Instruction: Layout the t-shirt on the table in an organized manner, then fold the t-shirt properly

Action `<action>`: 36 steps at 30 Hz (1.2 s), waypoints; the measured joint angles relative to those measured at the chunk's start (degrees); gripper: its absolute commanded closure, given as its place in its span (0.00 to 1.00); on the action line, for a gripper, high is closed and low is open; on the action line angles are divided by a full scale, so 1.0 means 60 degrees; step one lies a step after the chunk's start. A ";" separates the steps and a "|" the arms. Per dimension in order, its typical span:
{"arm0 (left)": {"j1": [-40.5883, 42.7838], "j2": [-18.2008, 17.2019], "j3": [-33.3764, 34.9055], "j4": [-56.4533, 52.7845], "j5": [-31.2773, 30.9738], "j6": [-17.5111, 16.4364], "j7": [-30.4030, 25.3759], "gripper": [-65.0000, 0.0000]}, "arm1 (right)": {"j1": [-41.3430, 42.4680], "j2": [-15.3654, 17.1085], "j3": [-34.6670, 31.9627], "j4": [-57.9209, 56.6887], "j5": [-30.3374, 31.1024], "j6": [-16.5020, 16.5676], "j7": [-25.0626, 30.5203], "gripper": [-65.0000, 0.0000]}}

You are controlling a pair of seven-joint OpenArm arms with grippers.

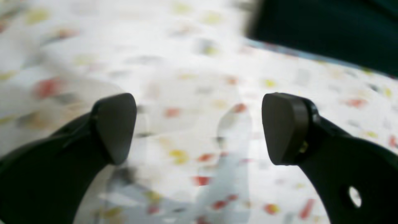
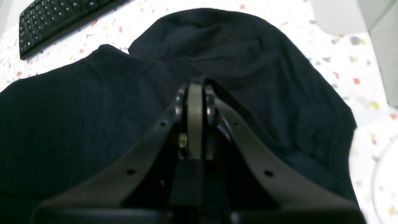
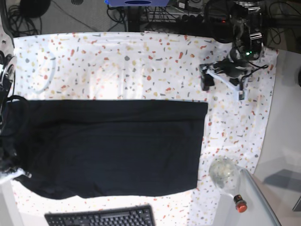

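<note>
Going left to right in the base view and reading it as a clock face, we see two grippers. At 8 o'clock, the right gripper [image 3: 21, 175] has its fingers together, pinching a bit of the t-shirt [image 3: 117, 150] near its left end. We count one garment, black and spread wide from about 9 o'clock to 4 o'clock on the speckled white table [image 3: 131, 66], with creases across it. Its far edge is fairly straight, and the near edge is uneven at the left.

One black keyboard [image 3: 101, 218] lies at 7 o'clock, partly cut off by the frame, just beside the shirt's near edge. One blue thing [image 3: 136, 2] shows at 12 o'clock, too cropped for us to name.

At 2 o'clock, the left gripper [image 3: 225, 85] has its fingers wide apart with nothing between them, near the shirt's far right corner. At 4 o'clock lies one clear, rounded object [image 3: 225, 174] with one red-orange end piece [image 3: 240, 204]; we cannot tell whether it is a container or holds anything. Beyond it, one plain grey side surface [image 3: 289, 141] fills 3 o'clock.
</note>
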 measured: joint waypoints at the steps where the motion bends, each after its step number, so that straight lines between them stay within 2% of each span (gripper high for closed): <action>1: 0.0000 0.0018 0.0018 0.0000 -0.0102 0.0007 0.0015 0.07 | 0.0025 0.0018 -0.0091 -0.0004 0.0004 0.0004 -0.0007 0.61; 3: 0.0007 0.0069 -0.0036 0.0000 -0.0237 0.0095 0.0011 0.07 | 0.0055 0.0044 -0.0106 0.0007 0.0029 0.0000 -0.0004 0.27; 4: 0.0015 0.0073 -0.0058 0.0000 -0.0390 0.0182 0.0000 0.07 | 0.0029 0.0087 -0.0109 0.0127 0.0055 0.0018 -0.0011 0.12; 5: 0.0018 0.0073 -0.0076 0.0000 -0.0539 0.0186 0.0007 0.07 | -0.0084 0.0146 -0.0127 0.0386 0.0098 0.0044 -0.0004 0.01; 6: 0.0011 0.0091 -0.0091 0.0000 -0.0685 0.0193 0.0004 0.07 | -0.0386 0.0226 -0.0135 0.0896 0.0091 0.0095 -0.0044 0.00; 9: -0.0055 0.0229 -0.0055 -0.0036 -0.1228 0.0157 -0.0025 0.07 | -0.1978 0.0452 0.0036 0.3548 0.0721 0.0004 -0.1268 0.00; 11: -0.0222 0.0361 -0.0025 -0.0346 -0.1439 0.0120 -0.0470 0.07 | -0.3279 0.0368 0.0641 0.5213 0.1596 0.0069 -0.1559 0.00; 12: -0.0306 0.0390 -0.0022 -0.0637 -0.1555 0.0120 -0.1016 0.07 | -0.3876 0.0138 0.0903 0.6036 0.1814 0.0036 -0.1672 0.00; 15: -0.0594 0.0379 0.0040 -0.1333 -0.1596 0.0102 -0.1785 0.07 | -0.4903 -0.0328 0.1523 0.7450 0.2692 0.0069 -0.1687 0.00; 20: -0.0648 0.0532 0.0299 -0.1395 -0.1563 0.0120 -0.1938 0.07 | -0.6761 -0.0834 0.2313 1.0153 0.3493 0.0087 -0.1545 0.00; 24: -0.0634 0.0517 0.0273 -0.1406 -0.1625 0.0044 -0.1945 0.07 | -0.7413 -0.1111 0.1552 1.0888 0.3457 0.0029 -0.1916 0.00; 26: -0.0634 0.0514 0.0251 -0.1395 -0.1665 0.0004 -0.1912 0.07 | -0.7599 -0.1191 0.1082 1.1074 0.3552 0.0171 -0.2310 0.00; 29: -0.0630 0.0466 0.0244 -0.1402 -0.1657 -0.0011 -0.1883 0.07 | -0.8218 -0.1486 0.0798 1.1271 0.3599 0.0153 -0.2310 0.00; 30: -0.0630 0.0423 0.0280 -0.1402 -0.1661 -0.0011 -0.1876 0.07 | -0.8455 -0.1592 0.0783 1.1289 0.3796 0.0273 -0.2386 0.00; 31: -0.0601 0.0361 0.0310 -0.1402 -0.1668 -0.0022 -0.1843 0.07 | -0.8692 -0.1628 0.0692 1.1285 0.4218 0.0769 -0.2514 0.00; 34: -0.0463 0.0255 0.0226 -0.1384 -0.1672 -0.0025 -0.1982 0.07 | -0.8914 -0.1701 0.0783 1.1231 0.6674 0.2739 -0.3005 0.00; 35: -0.0444 0.0229 0.0222 -0.1384 -0.1672 -0.0029 -0.2004 0.07 | -0.8790 -0.1694 0.1002 1.1136 0.7555 0.3064 -0.3381 0.00; 36: -0.0423 0.0211 0.0222 -0.1377 -0.1672 -0.0029 -0.1971 0.07 | -0.8608 -0.1668 0.1333 1.0961 0.8094 0.3089 -0.4003 0.00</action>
